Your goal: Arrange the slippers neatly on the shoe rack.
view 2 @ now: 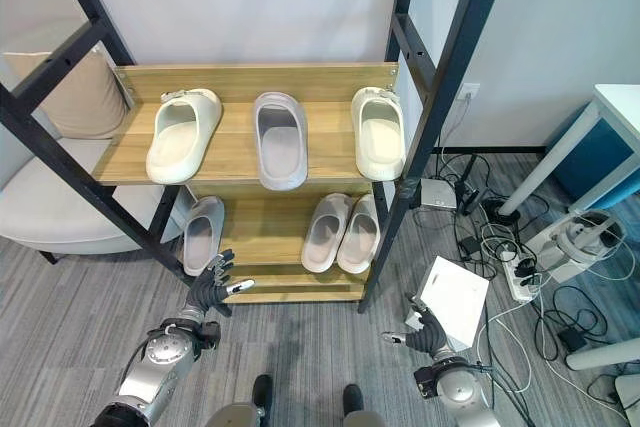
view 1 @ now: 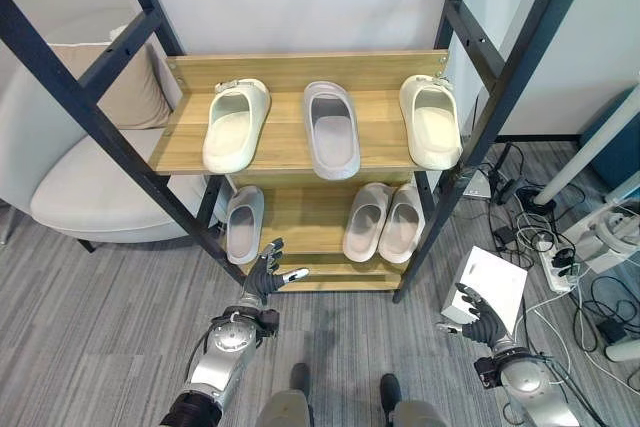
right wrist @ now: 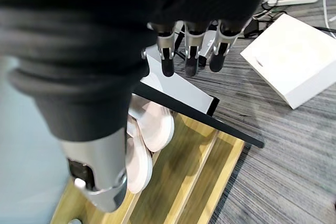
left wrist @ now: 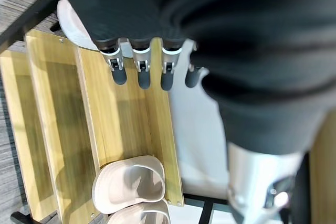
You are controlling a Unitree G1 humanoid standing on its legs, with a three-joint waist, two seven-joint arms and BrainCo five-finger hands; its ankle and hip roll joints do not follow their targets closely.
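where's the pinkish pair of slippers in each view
Left eye view: pinkish pair on the lower shelf, right side, below the grey slipper.
Right eye view: same pair, lower shelf, right side, beside the black post.
Left wrist view: pair on the wooden shelf, past the left hand.
Right wrist view: pair at the shelf's edge, beyond the right hand.
Shared landmark: the black post.

The wooden shoe rack (view 1: 280, 147) carries three slippers (view 1: 332, 130) on top (three more (view 1: 383, 222) sit below).
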